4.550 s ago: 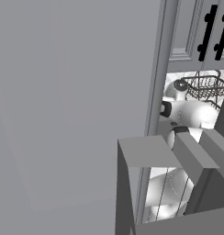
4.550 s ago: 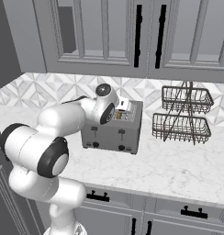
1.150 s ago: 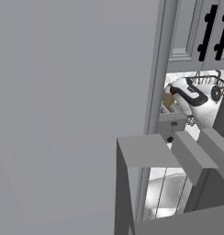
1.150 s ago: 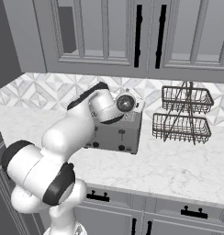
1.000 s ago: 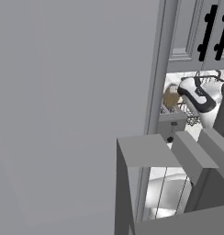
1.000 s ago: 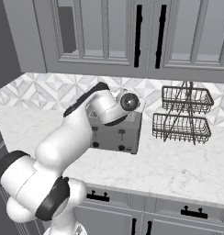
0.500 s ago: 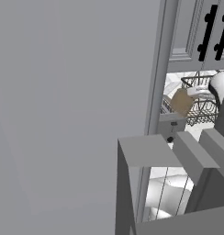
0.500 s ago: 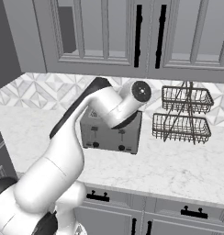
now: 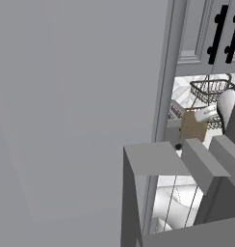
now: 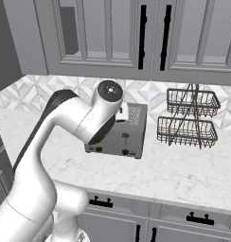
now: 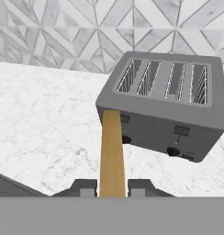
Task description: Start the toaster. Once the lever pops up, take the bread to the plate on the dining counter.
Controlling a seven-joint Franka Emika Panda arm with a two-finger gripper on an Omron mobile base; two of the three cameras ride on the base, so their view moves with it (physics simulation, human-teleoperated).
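A: Where is the bread [image 11: 112,153] right now?

B: In the hand view it stands edge-on, a tan strip running up from 6 o'clock toward the centre, pinched between the two dark fingertips [image 11: 83,188]. The jaws are closed on it, one tip against each flat face.

A: And the toaster [image 11: 166,107]?

B: A grey four-slot box on the white marble countertop [image 11: 40,110], lying from the centre toward 2 o'clock of that view. The bread's top edge overlaps its near corner in the picture; it is out of the slots.

A: Anything from the base cameras?

B: In the left base view the bread [image 9: 193,125] shows as a brown square at 3 o'clock, in front of a wire basket rack [image 9: 210,90]. In the right base view that two-tier rack [image 10: 189,118] stands at 3 o'clock of the toaster [image 10: 122,132], apart from it, with the arm's wrist covering the toaster's left part.
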